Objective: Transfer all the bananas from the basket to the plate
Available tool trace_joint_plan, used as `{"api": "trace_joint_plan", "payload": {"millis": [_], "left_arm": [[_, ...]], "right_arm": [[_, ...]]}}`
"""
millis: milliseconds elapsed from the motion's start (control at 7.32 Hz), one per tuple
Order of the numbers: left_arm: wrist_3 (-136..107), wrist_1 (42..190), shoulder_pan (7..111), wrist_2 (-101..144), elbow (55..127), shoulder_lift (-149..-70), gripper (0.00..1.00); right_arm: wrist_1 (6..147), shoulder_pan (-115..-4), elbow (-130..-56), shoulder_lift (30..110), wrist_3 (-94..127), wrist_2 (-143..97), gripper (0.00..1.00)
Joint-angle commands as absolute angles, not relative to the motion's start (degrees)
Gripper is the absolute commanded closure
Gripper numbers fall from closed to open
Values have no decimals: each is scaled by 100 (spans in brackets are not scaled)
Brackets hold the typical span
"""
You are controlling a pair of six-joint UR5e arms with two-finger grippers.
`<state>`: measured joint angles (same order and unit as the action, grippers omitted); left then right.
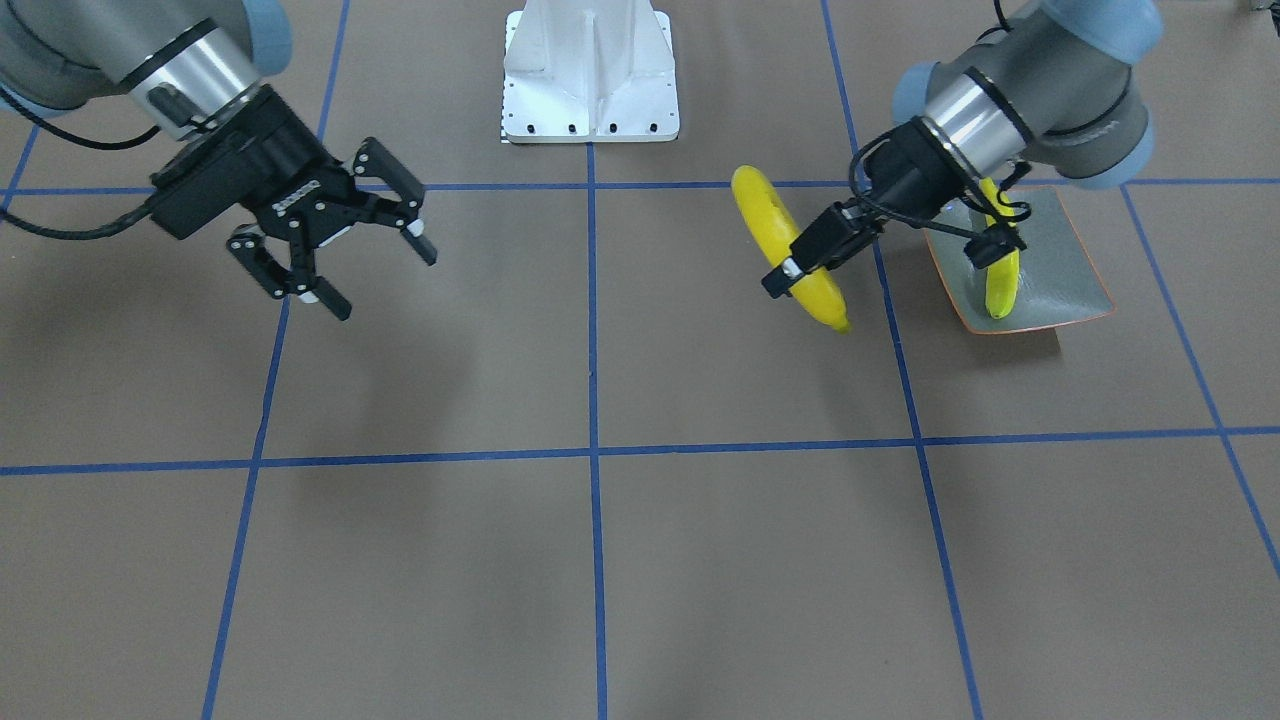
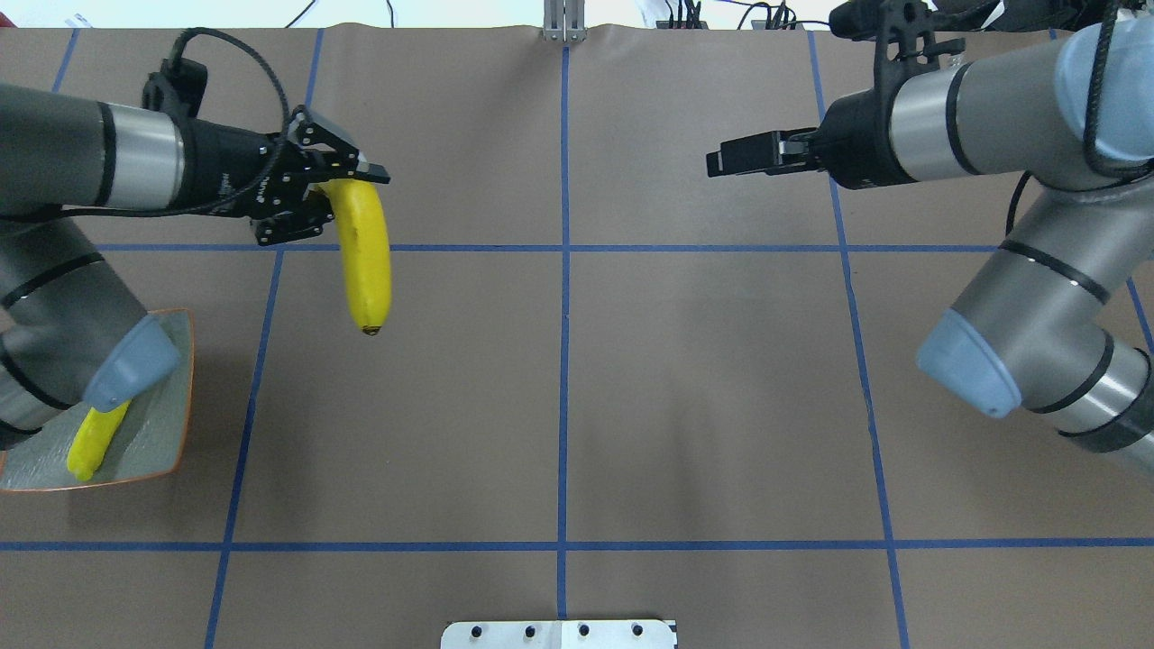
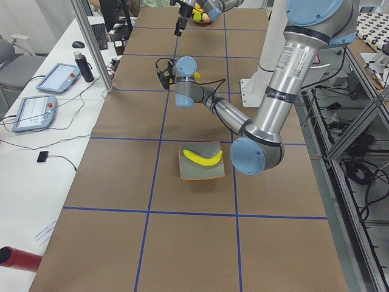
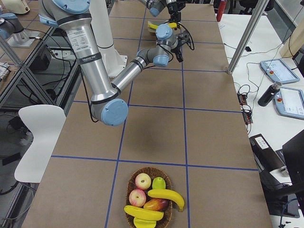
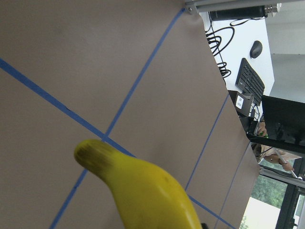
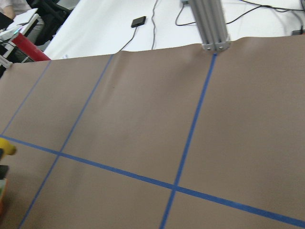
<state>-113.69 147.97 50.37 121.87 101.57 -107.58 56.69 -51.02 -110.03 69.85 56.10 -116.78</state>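
You had the first banana (image 2: pixel 363 261) clamped around its middle in the left gripper (image 2: pixel 335 200). It hung off the table with its brown tip down, well apart from the plate (image 2: pixel 167 424). The second banana (image 2: pixel 95 439) lay flat, slantwise, on that squarish grey-green, orange-rimmed plate. At the table's right end, your round wicker basket (image 4: pixel 129 186) held at least two more bright yellow bananas (image 4: pixel 167 194).

table (image 2: pixel 685 406): brown, blue-taped | on it: plate (image 2: pixel 162 433), basket (image 4: pixel 128 190), robot base (image 1: pixel 590 80)
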Motion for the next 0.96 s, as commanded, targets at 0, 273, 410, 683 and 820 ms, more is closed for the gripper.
{"api": "trace_joint_plan", "payload": {"millis": [0, 273, 410, 683, 820], "left_arm": [[-9660, 14530, 5343, 12445, 10484, -9394, 100], [-7927, 14449, 5457, 12402, 10485, -8354, 100], [-7232, 14449, 5510, 12393, 10494, -7984, 100], [-6112, 14449, 5528, 12384, 10468, -7464, 100], [-6100, 14449, 5511, 12366, 10433, -7436, 100]], "right_arm": [[5924, -5816, -10882, 7722, 4260, -12250, 0], [5898, -6125, -10793, 8268, 3422, -12453, 0], [5889, -6422, -10784, 8584, 2880, -12689, 0], [5889, -7142, -10269, 8859, 1623, -13400, 0], [5889, -7346, -10066, 8859, 1304, -13603, 0]]}}
